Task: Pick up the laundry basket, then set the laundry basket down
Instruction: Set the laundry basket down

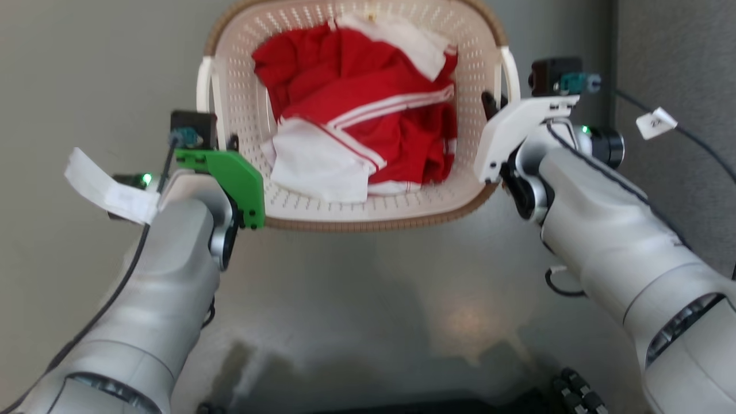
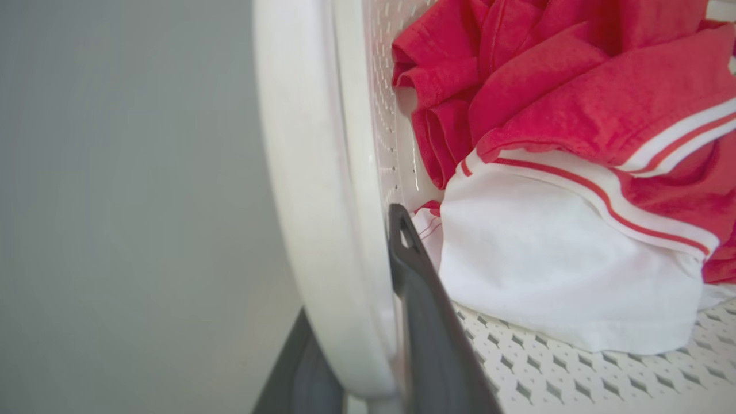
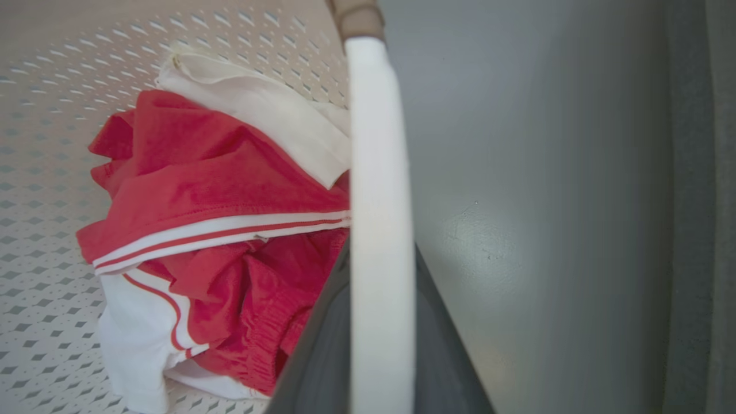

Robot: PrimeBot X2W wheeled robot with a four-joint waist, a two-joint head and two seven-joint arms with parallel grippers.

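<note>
The laundry basket [image 1: 241, 86] is cream-white and perforated, with a brown woven-look rim, and sits at the top centre of the head view. Red and white clothes [image 1: 368, 115] lie inside it. My left gripper [image 1: 223, 140] is shut on the basket's left white handle [image 2: 310, 201], which runs between its two dark fingers [image 2: 425, 310]. My right gripper [image 1: 497, 104] is shut on the right white handle [image 3: 379, 201], with a finger on each side. In the wrist views, the left gripper [image 2: 351, 270] and right gripper [image 3: 380, 256] both straddle the handles. Whether the basket rests on the floor is unclear.
Shiny grey floor [image 1: 368, 299] spreads below and around the basket. A darker grey wall [image 1: 673, 57] runs along the right, with a black cable and white tag [image 1: 655, 122] in front of it. My dark base [image 1: 575, 391] shows at the bottom edge.
</note>
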